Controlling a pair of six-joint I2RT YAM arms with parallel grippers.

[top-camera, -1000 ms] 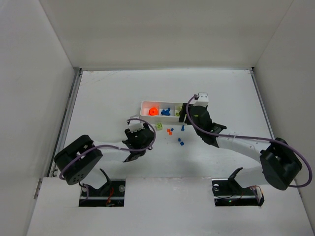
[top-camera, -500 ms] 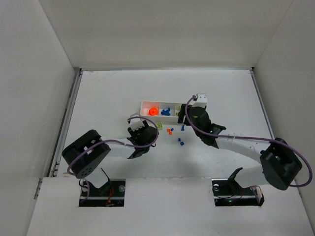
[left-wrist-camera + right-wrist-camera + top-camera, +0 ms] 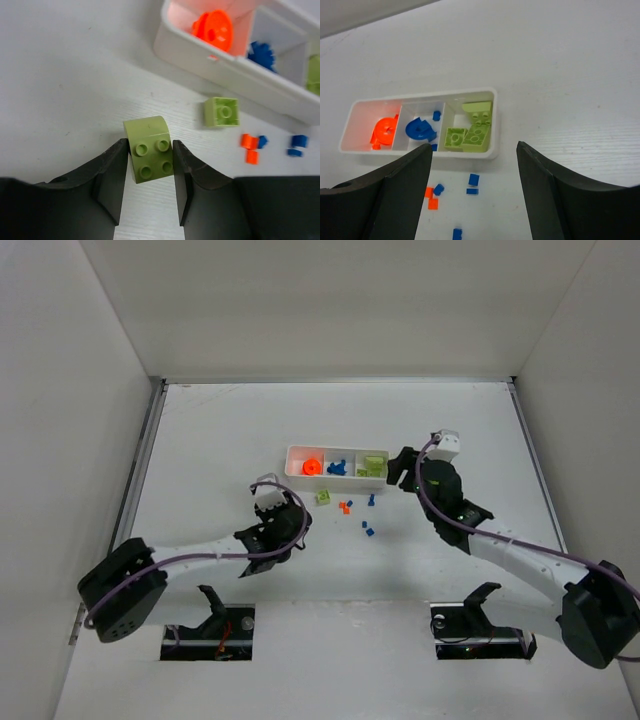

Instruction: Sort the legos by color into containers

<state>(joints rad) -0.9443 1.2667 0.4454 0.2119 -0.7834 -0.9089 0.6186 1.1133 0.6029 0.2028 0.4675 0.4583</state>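
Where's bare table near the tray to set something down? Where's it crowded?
Bare: table behind the tray to the back wall, and left of it. Crowded: strip in front, with a loose green brick, orange bits, blue bits, and the left gripper holding a second brick.

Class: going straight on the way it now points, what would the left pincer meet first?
Probably the bare table, near the white tray's orange end; the held brick in the left pincer would touch first. Depth is unclear. The loose green brick lies right of that line.

Both fingers point(image 3: 112, 175) grip green brick point(image 3: 149, 154), lifted off table point(image 3: 60, 75).
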